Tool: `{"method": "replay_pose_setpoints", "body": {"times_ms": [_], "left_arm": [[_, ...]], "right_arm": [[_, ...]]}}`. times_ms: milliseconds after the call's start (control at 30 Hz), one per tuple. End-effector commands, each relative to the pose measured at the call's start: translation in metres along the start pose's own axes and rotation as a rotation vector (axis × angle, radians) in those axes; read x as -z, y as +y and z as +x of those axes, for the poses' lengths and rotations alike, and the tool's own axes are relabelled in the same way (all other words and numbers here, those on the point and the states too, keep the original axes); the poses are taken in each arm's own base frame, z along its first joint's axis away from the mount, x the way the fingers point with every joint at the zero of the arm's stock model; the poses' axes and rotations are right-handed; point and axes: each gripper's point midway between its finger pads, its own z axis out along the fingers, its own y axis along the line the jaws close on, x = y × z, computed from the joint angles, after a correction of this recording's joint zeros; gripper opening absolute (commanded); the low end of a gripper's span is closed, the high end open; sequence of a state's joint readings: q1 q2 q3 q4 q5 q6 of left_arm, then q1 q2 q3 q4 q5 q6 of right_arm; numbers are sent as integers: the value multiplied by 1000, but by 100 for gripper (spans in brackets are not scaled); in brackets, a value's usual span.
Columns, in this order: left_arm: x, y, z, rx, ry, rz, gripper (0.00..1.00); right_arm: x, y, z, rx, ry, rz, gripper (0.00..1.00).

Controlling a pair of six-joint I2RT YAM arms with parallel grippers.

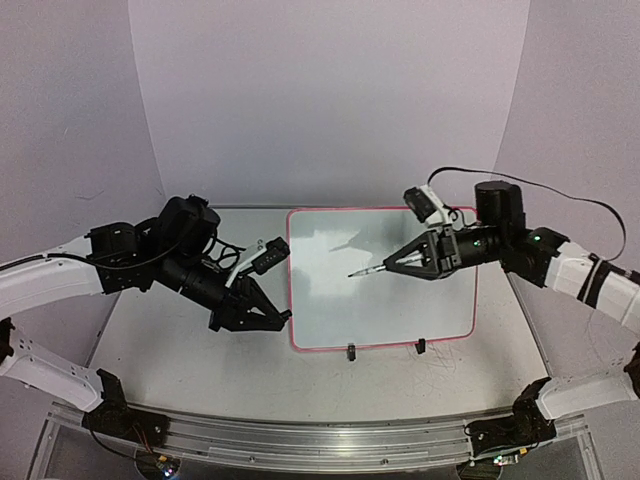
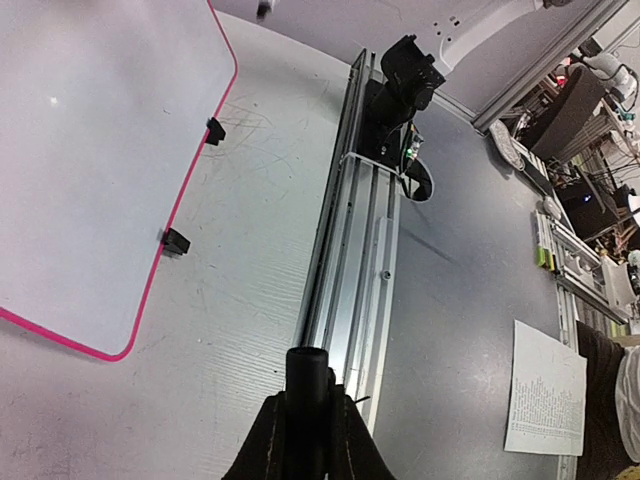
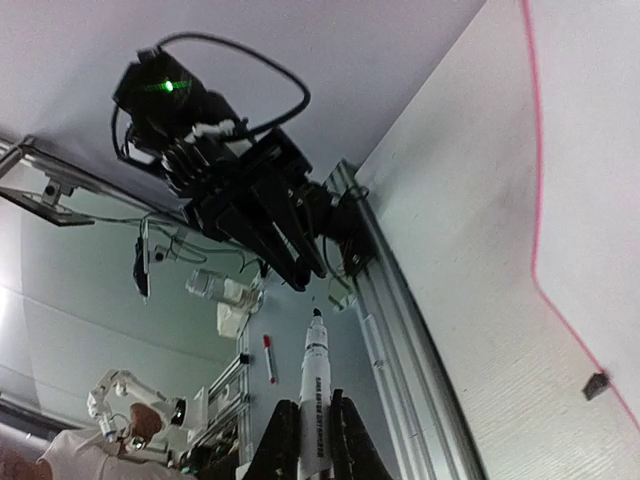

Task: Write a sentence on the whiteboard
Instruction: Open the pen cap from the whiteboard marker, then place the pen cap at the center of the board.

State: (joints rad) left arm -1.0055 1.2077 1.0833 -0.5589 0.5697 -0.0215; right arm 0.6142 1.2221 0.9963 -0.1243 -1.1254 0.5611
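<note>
Plainly we are at the very start of the writing: the whiteboard point(image 1: 400, 300) lies flat on the bench point(image 1: 180, 370) between the two arms, its two black clips point(image 1: 351, 351) on the near edge, and we see no stroke on it. Our right tool point(image 1: 392, 264) is clenched on a white marker point(image 1: 368, 269), whose tip points left over the middle of the board. We judge from its separate shadow that the tip hangs just above the surface, though we cannot be sure. Our left tool point(image 1: 280, 318) sits at the board's left edge, closed on a short black stub point(image 2: 307, 365), perhaps the marker's cap, which we cannot confirm. The next move, as we judge it, calls for lowering the tip until it touches, then drawing it steadily with light pressure, starting where a whole sentence has room. As to writing, dark print runs along the marker's barrel in the right wrist view but is too blurred to read, and the printed sheet point(image 2: 545, 390) beyond the rail point(image 2: 350, 250) is too small to read.
</note>
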Motion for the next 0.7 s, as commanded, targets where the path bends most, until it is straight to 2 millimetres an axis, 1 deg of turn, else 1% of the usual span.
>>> {"method": "replay_pose_setpoints", "body": {"times_ms": [0, 33, 100, 167, 233, 267, 300, 367, 400, 433, 533, 600, 667], "left_arm": [[24, -2, -6, -69, -45, -73, 0], [27, 1, -8, -65, -54, -98, 0], [31, 16, -7, -38, -65, -195, 0], [42, 52, -3, 34, -82, -407, 0], [58, 89, 4, 125, -113, -632, 0], [67, 104, 8, 170, -136, -733, 0], [73, 114, 11, 211, -163, -793, 0], [86, 132, 18, 288, -219, -914, 0], [91, 142, 26, 335, -242, -972, 0], [98, 152, 32, 386, -265, -1034, 0], [104, 188, 68, 551, -246, -1147, 0], [105, 215, 99, 666, -201, -1205, 0], [102, 232, 124, 714, -140, -1278, 0]], "right_arm": [[37, 37, -7, 191, -116, -7, 0], [41, 41, -10, 208, -140, 8, 0], [49, 50, -18, 235, -187, 40, 0], [58, 51, -30, 245, -259, 115, 0], [69, 45, -38, 247, -339, 199, 0], [74, 41, -41, 248, -379, 240, 0], [83, 31, -47, 228, -443, 311, 0], [99, 16, -51, 188, -534, 409, 0], [107, 11, -55, 172, -580, 453, 0], [111, 10, -56, 171, -601, 474, 0], [128, 5, -62, 164, -669, 564, 0], [139, 9, -65, 175, -710, 602, 0], [143, 19, -67, 203, -718, 600, 0]]}}
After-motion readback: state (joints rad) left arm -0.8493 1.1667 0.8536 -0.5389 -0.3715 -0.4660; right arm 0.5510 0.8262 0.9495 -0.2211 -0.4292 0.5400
